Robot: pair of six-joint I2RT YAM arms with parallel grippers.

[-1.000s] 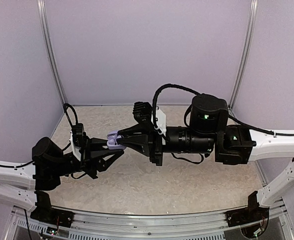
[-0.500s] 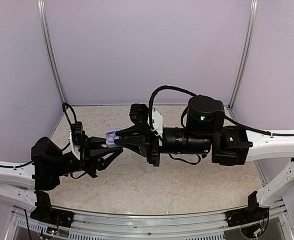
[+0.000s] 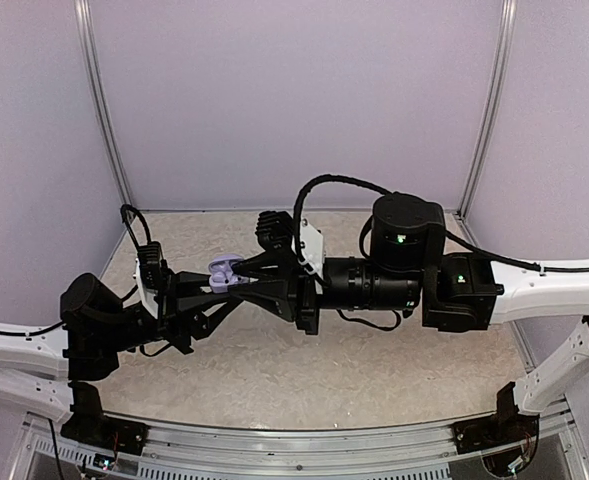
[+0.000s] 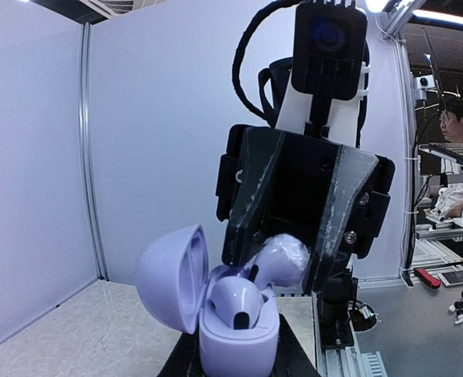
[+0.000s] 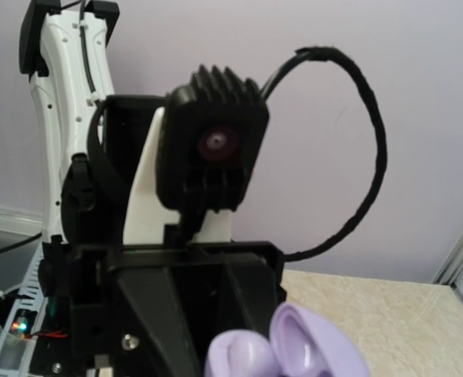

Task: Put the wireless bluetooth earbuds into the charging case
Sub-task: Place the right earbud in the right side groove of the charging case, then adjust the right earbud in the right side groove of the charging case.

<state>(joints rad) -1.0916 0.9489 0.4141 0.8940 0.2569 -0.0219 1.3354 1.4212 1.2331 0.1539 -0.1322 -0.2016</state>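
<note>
Gripping glossy round lavender charging case (image 4: 233, 342): left hand (image 3: 207, 293); right hand (image 3: 241, 280) grip unclear.

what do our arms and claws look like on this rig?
The left arm and right arm: white links, black joint housings, green lights on the right's. The left claw and right claw: black tapered wedges, shiny tape on the right's. White brackets carry black cameras; ribbed black cable at each wrist.
</note>
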